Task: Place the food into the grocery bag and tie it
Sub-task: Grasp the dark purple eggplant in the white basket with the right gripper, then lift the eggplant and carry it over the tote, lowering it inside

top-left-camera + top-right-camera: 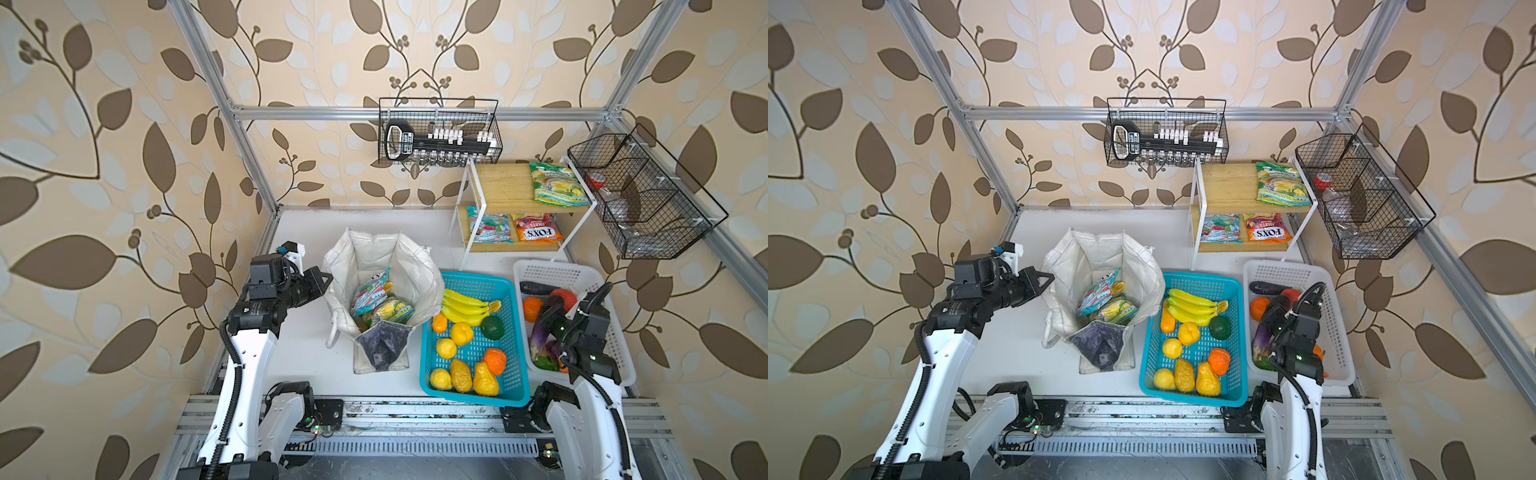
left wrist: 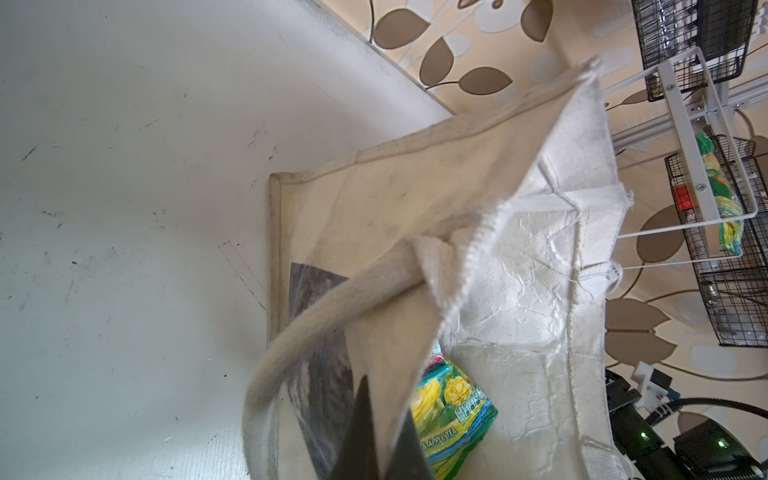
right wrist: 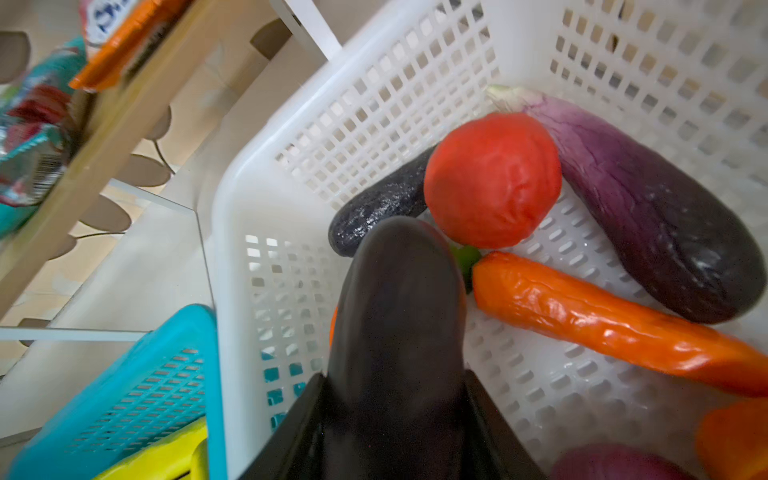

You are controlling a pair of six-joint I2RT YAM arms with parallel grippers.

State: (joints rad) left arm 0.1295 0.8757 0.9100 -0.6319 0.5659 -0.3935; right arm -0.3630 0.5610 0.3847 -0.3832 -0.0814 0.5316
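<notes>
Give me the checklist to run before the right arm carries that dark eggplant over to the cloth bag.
1. Bag mouth open: left gripper shut on the grocery bag rim, ok.
2. Grasp: right gripper jaws flank the dark eggplant, touching both sides, ok.
3. Grip firm enough to lift: cannot tell.
4. Eggplant clear of the white basket: not ok, it is inside.
5. Room in bag: snack packets lie low, ok.
</notes>
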